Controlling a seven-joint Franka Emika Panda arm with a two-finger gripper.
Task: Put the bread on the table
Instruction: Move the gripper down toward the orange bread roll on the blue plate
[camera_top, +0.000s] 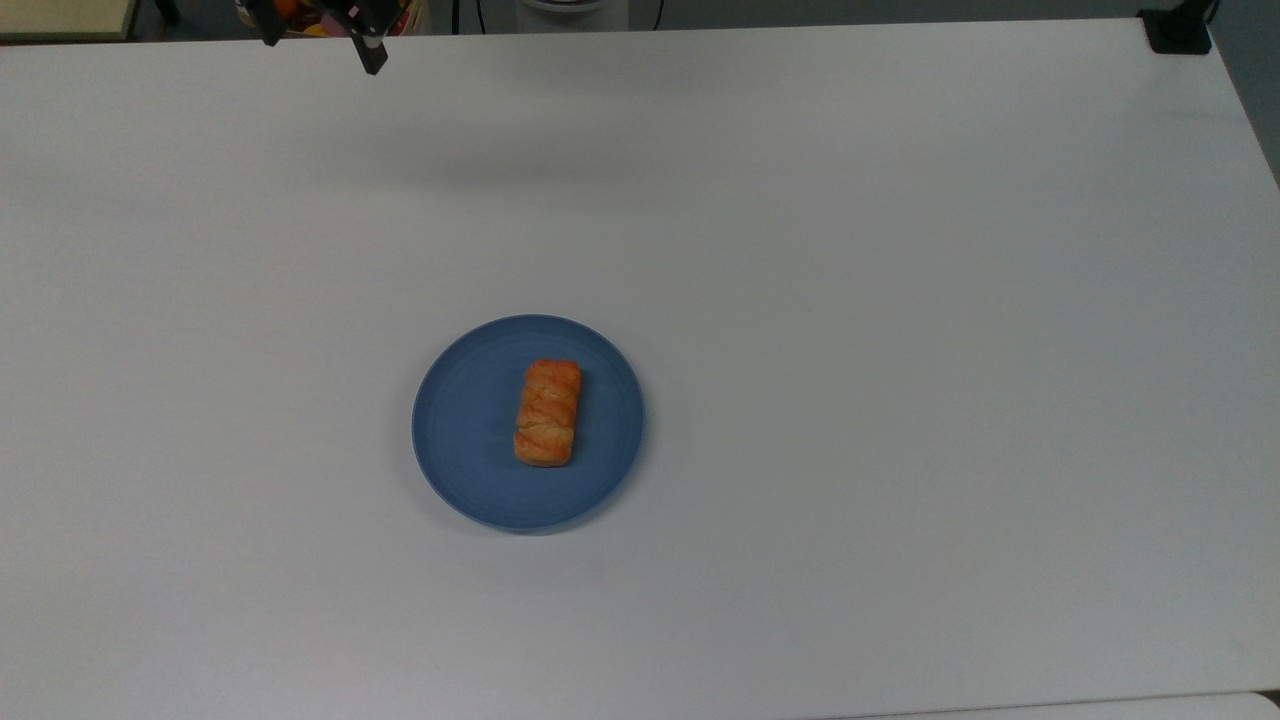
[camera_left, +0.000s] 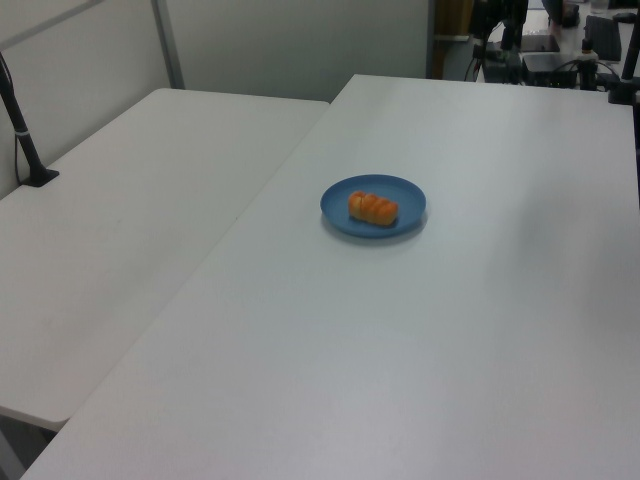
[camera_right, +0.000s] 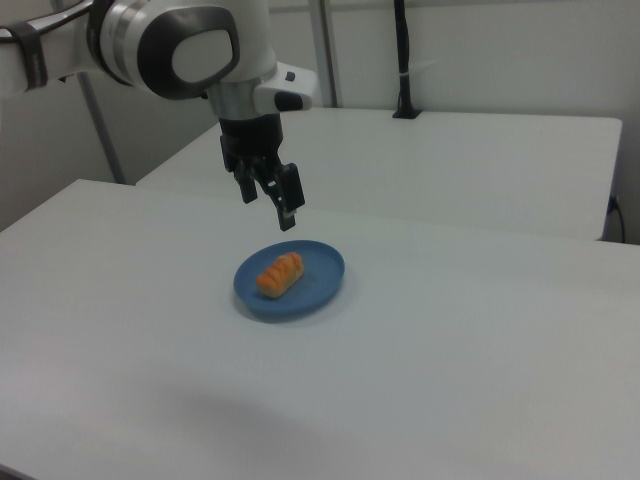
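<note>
The bread (camera_top: 547, 412) lies on the blue plate (camera_top: 470, 430), a little toward the plate's 3 o'clock side in the top view, with its long axis running from 12 to 6 o'clock. In the left view the bread (camera_left: 373, 208) sits across the plate (camera_left: 405, 200), and in the right view the bread (camera_right: 279, 274) points roughly from 7 to 1 o'clock on the plate (camera_right: 320, 275). The plate rests on the white worktop (camera_top: 900, 350), somewhat toward the 7 o'clock side of the centre in the top view.

In the right view the claw (camera_right: 268, 205) hangs in the air above the worktop (camera_right: 450, 340), at about 12 o'clock from the plate and clear of both plate and bread. Its two dark fingers (camera_right: 290, 200) stand apart, with nothing between them (the gap is plain in the right view). The white arm (camera_right: 180, 45) reaches in from the right view's upper left corner. In the top view the claw (camera_top: 318, 40) shows at the upper edge, at about 11 o'clock from the plate and well apart from it.

A second white worktop (camera_left: 120, 230) adjoins the first (camera_left: 450, 330) on the left view's left, with a dark post (camera_left: 22, 130) standing on it.
</note>
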